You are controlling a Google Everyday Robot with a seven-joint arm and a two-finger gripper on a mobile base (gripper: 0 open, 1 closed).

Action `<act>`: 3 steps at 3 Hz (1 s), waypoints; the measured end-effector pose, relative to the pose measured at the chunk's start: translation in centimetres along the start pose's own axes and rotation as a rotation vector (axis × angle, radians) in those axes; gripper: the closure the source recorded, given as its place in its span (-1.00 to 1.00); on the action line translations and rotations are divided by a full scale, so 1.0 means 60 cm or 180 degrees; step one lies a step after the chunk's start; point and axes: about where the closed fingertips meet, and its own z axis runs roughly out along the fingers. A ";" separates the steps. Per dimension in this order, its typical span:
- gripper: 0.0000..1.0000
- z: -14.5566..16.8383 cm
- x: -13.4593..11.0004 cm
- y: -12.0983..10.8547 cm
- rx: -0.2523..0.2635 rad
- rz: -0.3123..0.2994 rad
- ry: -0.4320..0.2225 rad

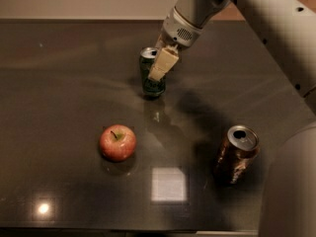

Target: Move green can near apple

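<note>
The green can [149, 78] stands upright on the dark table [59, 83], at the back centre. My gripper [159, 68] comes down from the upper right and is closed around the can. One beige finger [163, 63] lies across the can's right front; the other finger is hidden behind the can. The red apple [117, 142] sits on the table in front of the can and a little to its left, about a can's height or more away.
A larger brown can [237, 154] stands at the front right. My pale arm [276, 28] spans the upper right, and my body [291, 186] fills the right front corner. The table's far edge meets a wall.
</note>
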 end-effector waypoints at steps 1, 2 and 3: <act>1.00 -0.005 0.009 0.055 -0.0165 -0.0173 -0.0005; 1.00 -0.006 0.010 0.104 -0.0344 -0.0395 -0.0079; 1.00 -0.005 0.011 0.140 -0.0490 -0.0597 -0.0149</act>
